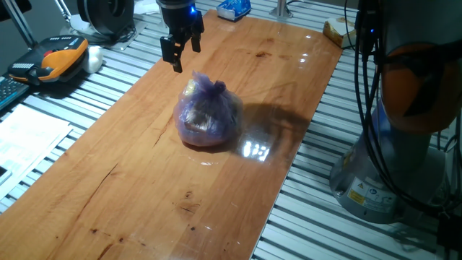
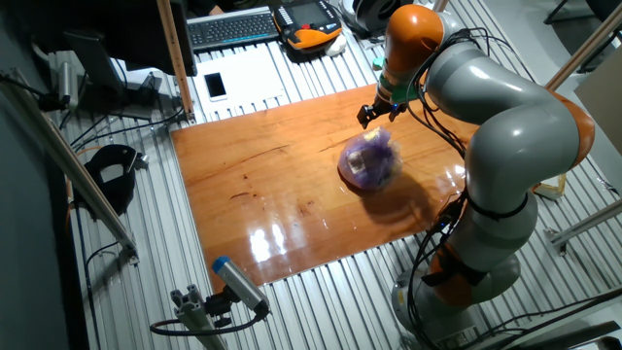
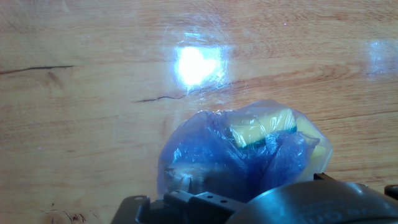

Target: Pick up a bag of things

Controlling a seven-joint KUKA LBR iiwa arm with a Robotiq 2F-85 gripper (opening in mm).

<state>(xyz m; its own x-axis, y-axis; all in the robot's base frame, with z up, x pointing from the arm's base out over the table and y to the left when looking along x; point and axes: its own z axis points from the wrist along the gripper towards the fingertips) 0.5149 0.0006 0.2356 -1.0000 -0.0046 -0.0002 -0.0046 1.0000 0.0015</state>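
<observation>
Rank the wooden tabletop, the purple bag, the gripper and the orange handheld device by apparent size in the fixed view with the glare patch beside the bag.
1. wooden tabletop
2. purple bag
3. orange handheld device, far from the bag, so unsure
4. gripper, open above the bag, smallest

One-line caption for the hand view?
Purple bag on the wooden table, seen from just above.

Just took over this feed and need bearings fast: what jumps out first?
The purple bag of things sits alone mid-way along the wooden table, knotted top up, yellowish lumps showing through. The claw hangs open just above and behind it, not touching. A bright lamp glare shines on the wood beside the bag.
</observation>
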